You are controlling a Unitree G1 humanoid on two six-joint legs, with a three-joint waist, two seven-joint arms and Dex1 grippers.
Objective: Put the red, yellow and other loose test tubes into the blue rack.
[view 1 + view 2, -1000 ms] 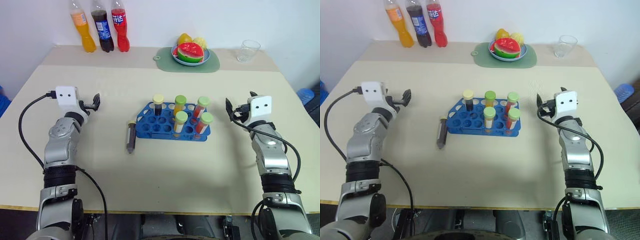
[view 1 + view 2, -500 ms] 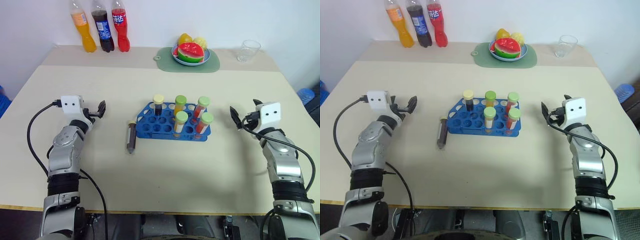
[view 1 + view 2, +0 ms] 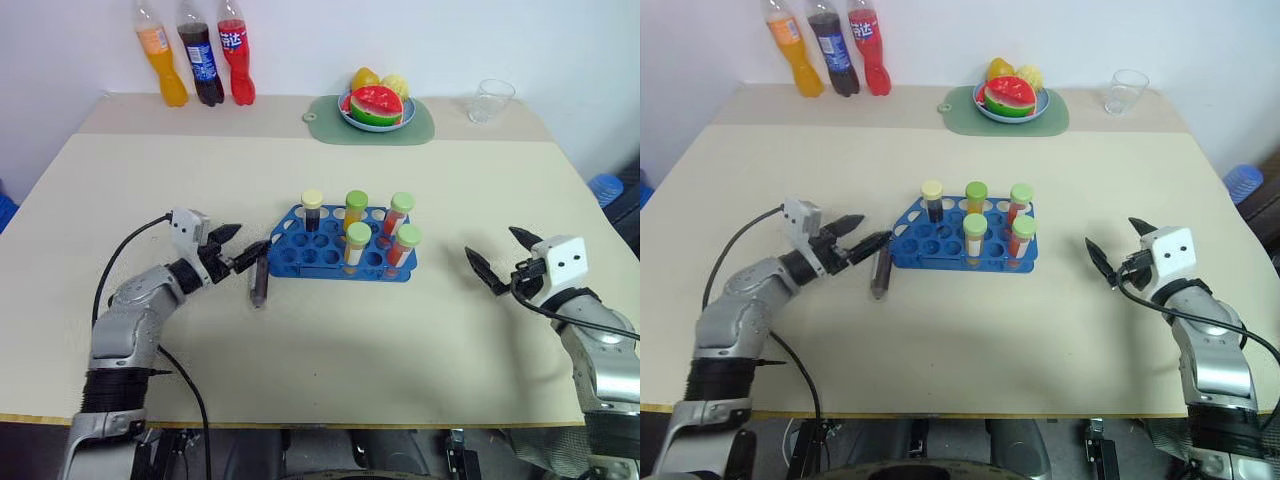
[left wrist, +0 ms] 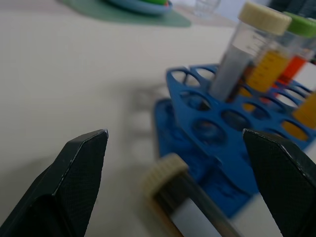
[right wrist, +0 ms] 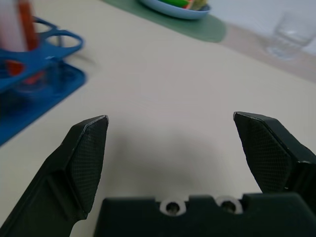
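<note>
Beige table point(image 3: 300, 350), blue rack point(image 3: 340, 255), loose tube point(image 3: 259, 282)

Left gripper point(image 3: 240, 252) swung in from the left, now wide open right at the cream cap of the dark loose tube point(image 3: 259, 279) lying beside the blue rack point(image 3: 345, 257). Right gripper point(image 3: 497, 258) pulled back toward the near edge.

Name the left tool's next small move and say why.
Probably ease the left tool forward and shut it on the lying tube. That tube lies on the table beside the rack, its cream cap between the open fingers in the wrist view, not yet gripped.
</note>
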